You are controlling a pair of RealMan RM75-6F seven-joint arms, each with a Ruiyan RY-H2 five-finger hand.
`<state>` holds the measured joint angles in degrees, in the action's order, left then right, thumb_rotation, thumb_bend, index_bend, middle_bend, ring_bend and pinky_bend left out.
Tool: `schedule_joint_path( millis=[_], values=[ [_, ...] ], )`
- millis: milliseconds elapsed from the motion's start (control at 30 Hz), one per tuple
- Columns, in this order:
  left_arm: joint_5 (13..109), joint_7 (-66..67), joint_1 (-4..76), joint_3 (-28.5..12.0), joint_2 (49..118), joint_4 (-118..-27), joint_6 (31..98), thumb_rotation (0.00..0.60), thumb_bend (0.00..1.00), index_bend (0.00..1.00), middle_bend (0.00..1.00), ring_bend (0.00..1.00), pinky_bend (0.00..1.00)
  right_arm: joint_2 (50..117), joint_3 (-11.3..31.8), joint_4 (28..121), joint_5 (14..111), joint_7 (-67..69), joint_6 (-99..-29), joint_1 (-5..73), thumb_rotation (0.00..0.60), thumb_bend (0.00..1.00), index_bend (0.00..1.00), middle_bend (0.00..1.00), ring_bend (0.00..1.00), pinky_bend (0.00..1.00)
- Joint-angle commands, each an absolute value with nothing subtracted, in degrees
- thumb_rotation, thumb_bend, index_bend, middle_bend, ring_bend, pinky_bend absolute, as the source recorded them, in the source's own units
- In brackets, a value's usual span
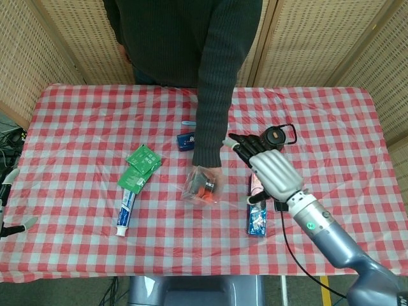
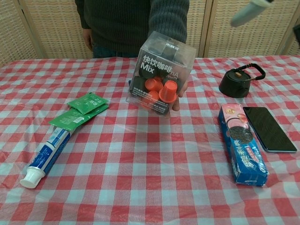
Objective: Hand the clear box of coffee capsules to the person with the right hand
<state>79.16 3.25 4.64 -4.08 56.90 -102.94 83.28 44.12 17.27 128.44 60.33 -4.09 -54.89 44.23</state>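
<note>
The clear box of coffee capsules (image 2: 161,72) (image 1: 201,185), with orange and dark capsules inside, hangs above the table in the person's hand (image 2: 180,92). My right hand (image 1: 268,167) is open with fingers spread, lifted clear to the right of the box and not touching it; in the chest view only a fingertip (image 2: 249,8) shows at the top right. At the far left edge of the head view my left hand (image 1: 9,210) shows only in part, open with its fingers spread.
Green sachets (image 2: 83,109) and a toothpaste tube (image 2: 46,156) lie on the left. A black kettle (image 2: 241,81), a phone (image 2: 269,128) and a blue biscuit pack (image 2: 242,142) sit on the right. A small blue box (image 1: 186,139) lies by the person's arm (image 1: 214,83).
</note>
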Motion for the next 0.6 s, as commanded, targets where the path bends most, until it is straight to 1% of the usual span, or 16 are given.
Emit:
schedule_joint_path(
  millis=[33, 133, 267, 367, 600],
  values=[
    [80.7, 2.5, 3.8, -3.4, 56.6, -103.0, 84.5, 0.600, 0.00, 0.00, 0.00, 0.00, 0.00, 38.6, 11.9, 124.7, 72.6, 2.7, -59.1, 33.8, 0.600, 0.00, 0.00, 0.00, 0.00, 0.00],
    [82.5, 1.8, 2.9, -2.8, 56.3, -103.1, 86.2, 0.600, 0.00, 0.00, 0.00, 0.00, 0.00, 40.7, 7.8, 116.4, 83.2, 8.3, -63.8, 28.3, 0.600, 0.00, 0.00, 0.00, 0.00, 0.00],
    [84.7, 1.3, 1.7, -2.0, 56.2, -103.4, 88.4, 0.600, 0.00, 0.00, 0.00, 0.00, 0.00, 45.9, 3.8, 106.0, 89.7, 12.3, -68.9, 23.4, 0.600, 0.00, 0.00, 0.00, 0.00, 0.00],
    [85.9, 1.1, 1.0, -1.6, 56.4, -103.4, 89.6, 0.600, 0.00, 0.00, 0.00, 0.00, 0.00, 50.1, 1.8, 99.2, 92.0, 14.6, -72.7, 20.5, 0.600, 0.00, 0.00, 0.00, 0.00, 0.00],
    [86.7, 1.2, 0.4, -1.2, 56.7, -103.1, 90.3, 0.600, 0.00, 0.00, 0.00, 0.00, 0.00, 58.1, 0.5, 88.3, 93.9, 14.8, -79.3, 16.1, 0.600, 0.00, 0.00, 0.00, 0.00, 0.00]
  ],
)
